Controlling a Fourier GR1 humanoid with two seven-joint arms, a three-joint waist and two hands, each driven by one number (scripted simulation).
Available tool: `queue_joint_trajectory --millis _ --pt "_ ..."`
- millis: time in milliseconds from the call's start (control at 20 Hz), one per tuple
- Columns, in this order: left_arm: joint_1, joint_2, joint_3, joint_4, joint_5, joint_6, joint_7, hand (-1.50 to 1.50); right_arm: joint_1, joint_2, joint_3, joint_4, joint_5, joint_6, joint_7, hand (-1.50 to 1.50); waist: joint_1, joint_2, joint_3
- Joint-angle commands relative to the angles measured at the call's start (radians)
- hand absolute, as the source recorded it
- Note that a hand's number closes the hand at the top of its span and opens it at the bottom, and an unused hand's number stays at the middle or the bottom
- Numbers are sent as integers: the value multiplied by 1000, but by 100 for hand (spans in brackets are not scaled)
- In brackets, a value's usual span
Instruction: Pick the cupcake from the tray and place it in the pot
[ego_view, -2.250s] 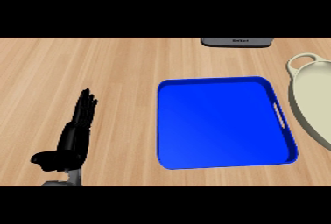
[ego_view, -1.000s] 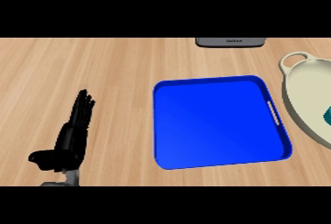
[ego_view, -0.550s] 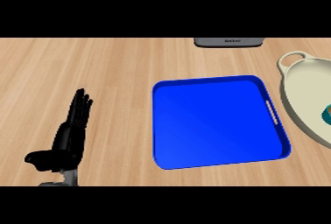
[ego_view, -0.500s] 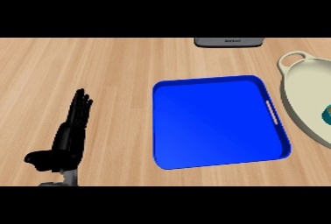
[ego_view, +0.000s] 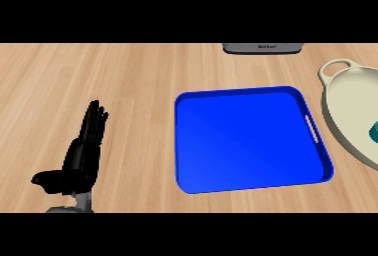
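Resting at lower left, left hand (ego_view: 80, 160) open, fingers straight; right hand out of view. Tray (ego_view: 251, 95) holds nothing. Teal shape (ego_view: 373, 132) inside pot (ego_view: 341, 90) at right edge, likely the cupcake: placing on the tray not done yet

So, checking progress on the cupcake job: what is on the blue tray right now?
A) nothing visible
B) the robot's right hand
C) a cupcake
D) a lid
A: the blue tray shows only its bare blue floor, and a small teal thing sits in the pot at the view's right edge.
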Motion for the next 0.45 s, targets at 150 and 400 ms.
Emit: queue_joint_trajectory --millis 150,400 --pt "17 11 16 -60 1 -12 38 0 108 88 -30 -208 17 -45 17 -150 5 0 0" --pt "-30 -24 -1 -12 -42 18 54 0 259 107 9 -277 -28 -91 60 -150 1 1 1"
